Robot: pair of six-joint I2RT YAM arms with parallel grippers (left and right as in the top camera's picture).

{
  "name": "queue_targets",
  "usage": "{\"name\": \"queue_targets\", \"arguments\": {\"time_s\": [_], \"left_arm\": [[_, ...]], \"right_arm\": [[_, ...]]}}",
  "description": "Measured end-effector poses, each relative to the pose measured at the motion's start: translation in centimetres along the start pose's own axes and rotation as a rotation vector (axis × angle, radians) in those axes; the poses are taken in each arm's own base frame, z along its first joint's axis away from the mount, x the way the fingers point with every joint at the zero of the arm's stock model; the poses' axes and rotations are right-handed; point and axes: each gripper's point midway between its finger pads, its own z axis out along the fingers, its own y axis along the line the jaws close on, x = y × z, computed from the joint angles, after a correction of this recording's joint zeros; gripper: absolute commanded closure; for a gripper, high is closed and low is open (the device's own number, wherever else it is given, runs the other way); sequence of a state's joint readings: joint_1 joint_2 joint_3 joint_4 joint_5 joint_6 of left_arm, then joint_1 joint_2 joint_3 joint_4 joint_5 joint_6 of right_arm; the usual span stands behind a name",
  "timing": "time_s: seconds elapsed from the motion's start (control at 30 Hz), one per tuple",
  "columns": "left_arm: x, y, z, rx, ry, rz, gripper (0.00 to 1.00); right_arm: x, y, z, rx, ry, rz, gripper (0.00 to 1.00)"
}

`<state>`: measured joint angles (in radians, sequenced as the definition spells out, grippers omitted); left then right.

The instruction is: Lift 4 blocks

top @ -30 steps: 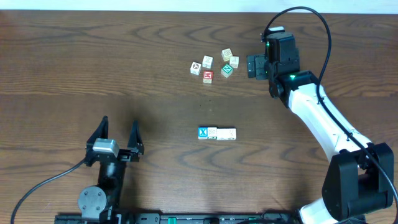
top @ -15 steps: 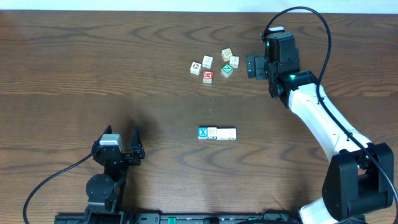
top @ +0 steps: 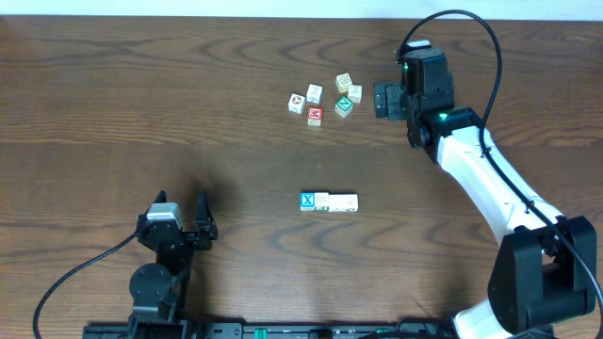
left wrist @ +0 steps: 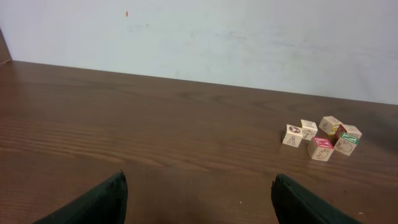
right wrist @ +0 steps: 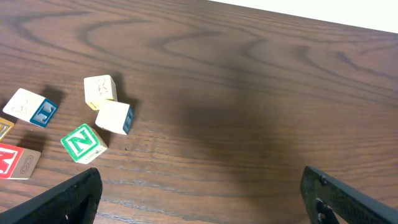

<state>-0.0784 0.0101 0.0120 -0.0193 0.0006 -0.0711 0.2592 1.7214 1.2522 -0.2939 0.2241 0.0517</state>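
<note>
Lowered and tilted down since a second ago, the left gripper (top: 181, 209) sits near the front edge of the table (top: 113, 104), jaws spread and empty. The right gripper (top: 381, 101), also spread, stands beside loose cubes (top: 344, 105). Four blocks (top: 329, 201) lie mid-table in a touching row.

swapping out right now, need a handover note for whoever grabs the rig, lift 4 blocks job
Left gripper: open, empty, well above the near-left of the table, well left of the row.
Right gripper: open, empty, just right of the loose cubes at the far side.
Job's things: four blocks lie side by side in a row at mid-table, blue X block at the left end, three cream ones to its right.
Done: the row is lined up; nothing is lifted.
Left: bring the grippers to the row's ends, probably squeeze it from both sides, and lift all four. Leave the loose cubes alone.
</note>
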Motion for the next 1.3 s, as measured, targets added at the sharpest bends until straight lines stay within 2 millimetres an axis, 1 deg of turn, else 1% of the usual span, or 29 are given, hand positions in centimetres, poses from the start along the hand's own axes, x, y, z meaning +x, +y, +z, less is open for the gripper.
{"name": "queue_targets", "arguments": {"time_s": [1.1,1.2,1.3], "left_arm": [[0.0,0.0,0.0,0.000,0.000,0.000,0.25],[0.0,0.0,0.0,0.000,0.000,0.000,0.25],[0.0,0.0,0.0,0.000,0.000,0.000,0.25]], "right_arm": [[0.0,0.0,0.0,0.001,0.000,-0.002,0.01],[0.0,-0.7,0.0,0.039,0.001,-0.034,0.01],[0.7,-1.4,-0.4,0.077,0.031,-0.073,0.01]]}}
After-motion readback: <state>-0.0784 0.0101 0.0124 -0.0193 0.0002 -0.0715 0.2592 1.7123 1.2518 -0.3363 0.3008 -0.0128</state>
